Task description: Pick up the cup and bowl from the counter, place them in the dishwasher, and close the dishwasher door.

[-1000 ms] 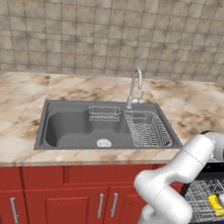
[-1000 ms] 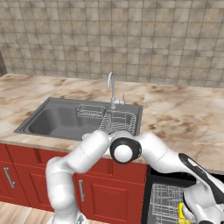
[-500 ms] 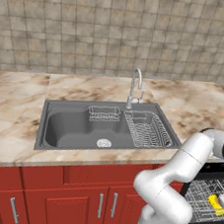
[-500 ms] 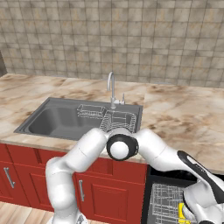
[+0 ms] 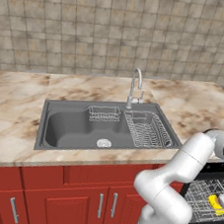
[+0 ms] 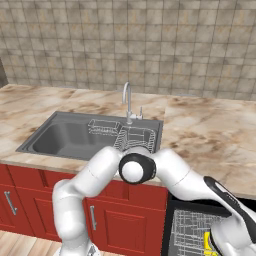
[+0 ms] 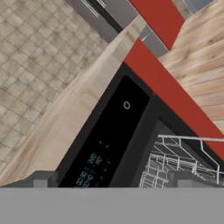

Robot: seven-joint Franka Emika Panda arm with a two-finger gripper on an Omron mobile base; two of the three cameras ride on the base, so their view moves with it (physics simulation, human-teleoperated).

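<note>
Black built-in dishwasher [image 6: 197, 227] open, white wire rack [image 5: 203, 199] pulled out. Small bright yellow cup [image 5: 215, 205] lies on its side in the rack, right end; also seen at [image 6: 207, 242]. Grey steel sink basin [image 5: 77, 127] in the beige marble bench [image 5: 13, 122] holds a wire drainer basket [image 5: 146, 129]. Pincer [image 7: 111, 186] spread wide, holding nothing, over the dishwasher's control strip [image 7: 105, 151].

I'm seeing pale glowing characters on the dishwasher [image 7: 114, 144] control strip, hand view. Too blurred for me to read. No other writing anywhere.
</note>
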